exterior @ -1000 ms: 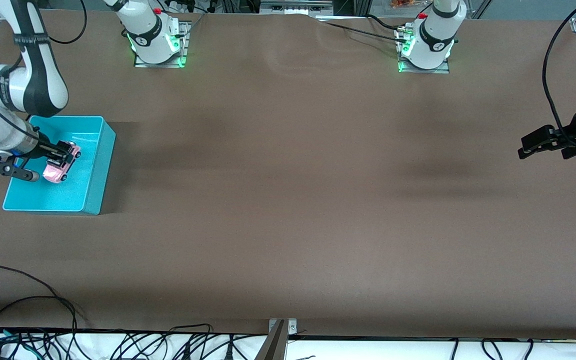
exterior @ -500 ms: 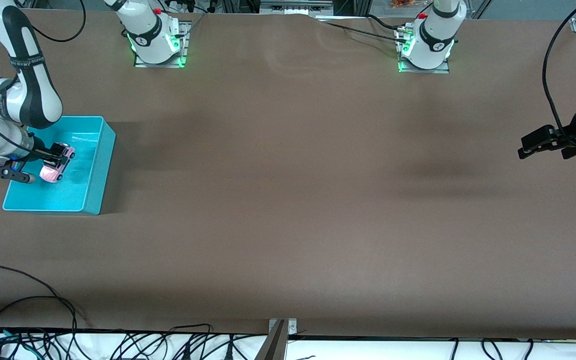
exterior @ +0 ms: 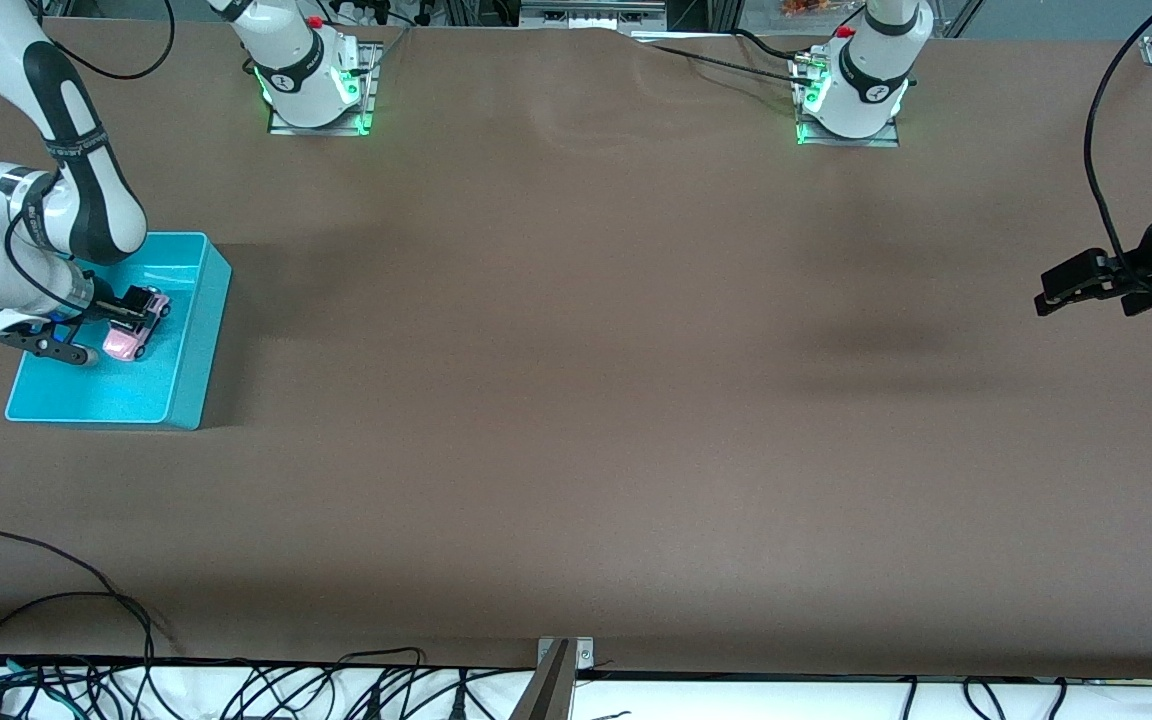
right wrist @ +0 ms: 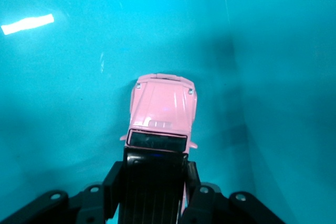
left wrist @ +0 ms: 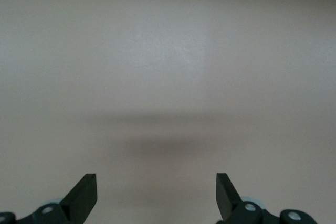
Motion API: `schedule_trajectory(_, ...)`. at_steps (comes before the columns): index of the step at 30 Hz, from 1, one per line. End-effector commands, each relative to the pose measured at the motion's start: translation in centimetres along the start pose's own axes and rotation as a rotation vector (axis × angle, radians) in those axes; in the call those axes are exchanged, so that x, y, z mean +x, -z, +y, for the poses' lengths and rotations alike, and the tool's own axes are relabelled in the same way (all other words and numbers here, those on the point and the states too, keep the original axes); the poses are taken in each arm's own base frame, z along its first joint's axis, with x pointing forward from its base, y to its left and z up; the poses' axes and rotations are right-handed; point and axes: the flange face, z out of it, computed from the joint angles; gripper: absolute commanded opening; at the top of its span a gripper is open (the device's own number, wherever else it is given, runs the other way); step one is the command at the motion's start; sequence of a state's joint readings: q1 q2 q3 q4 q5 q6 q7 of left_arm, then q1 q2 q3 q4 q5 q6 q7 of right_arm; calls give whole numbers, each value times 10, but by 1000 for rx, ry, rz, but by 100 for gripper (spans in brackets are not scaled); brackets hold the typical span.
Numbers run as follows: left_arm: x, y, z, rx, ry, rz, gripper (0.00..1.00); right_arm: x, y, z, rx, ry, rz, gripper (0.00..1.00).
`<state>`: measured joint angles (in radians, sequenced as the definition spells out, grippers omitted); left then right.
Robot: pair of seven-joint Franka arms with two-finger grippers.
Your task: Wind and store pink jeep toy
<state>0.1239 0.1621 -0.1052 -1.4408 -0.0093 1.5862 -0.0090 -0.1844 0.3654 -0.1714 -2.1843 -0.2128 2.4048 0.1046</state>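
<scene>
The pink jeep toy (exterior: 134, 334) hangs level inside the turquoise bin (exterior: 198, 330), at the right arm's end of the table. My right gripper (exterior: 132, 309) is shut on its black roof and rear. In the right wrist view the pink jeep toy (right wrist: 163, 107) points its hood toward the top of the picture, and the fingers (right wrist: 114, 182) clamp both sides of its black roof. My left gripper (exterior: 1054, 292) waits open over the bare table at the left arm's end. In the left wrist view my left gripper (left wrist: 156, 195) holds nothing.
The brown table (exterior: 576, 400) spreads between the two arms. Both arm bases (exterior: 314, 80) stand along the edge farthest from the front camera. Black cables (exterior: 86, 680) lie along the edge nearest the front camera.
My right gripper has carried the jeep a little toward the bin's wall on the table's middle side, and the right arm's elbow has swung. The left arm has not moved.
</scene>
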Motion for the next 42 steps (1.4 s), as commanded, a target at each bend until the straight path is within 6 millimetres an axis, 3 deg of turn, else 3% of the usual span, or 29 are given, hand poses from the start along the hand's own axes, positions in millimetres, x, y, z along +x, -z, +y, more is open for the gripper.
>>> schedule_trajectory(1, -2, 2, 1, -12, -19, -8, 100, -4, -9, 4, 6, 0, -11, 17)
schedule_trajectory(5, -2, 2, 1, -12, -19, -8, 100, -9, -13, 10, 6, 5, -26, 26)
schedule_trajectory(9, -2, 2, 0, -12, -17, -8, 100, -16, -14, 11, 7, 3, -36, 48)
schedule_trajectory(10, -2, 2, 1, -12, -19, -8, 100, -17, -14, 11, 8, 3, -38, 60)
schedule_trajectory(12, -2, 2, 1, -12, -19, -8, 100, -19, -15, 10, 8, 5, -40, 100)
schedule_trajectory(23, -2, 4, -2, -12, -19, -3, 100, -21, 2, 13, 8, 3, -41, 100)
schedule_trajectory(31, -2, 3, -2, -12, -19, -5, 100, -27, 53, 22, 8, -8, -43, 100)
schedule_trajectory(32, -2, 4, -7, -13, -11, -3, 100, -31, 78, 16, 11, -7, -24, 100)
schedule_trajectory(42, -3, 5, -10, -13, -6, -3, 100, -38, 123, -12, 12, 41, 23, 100)
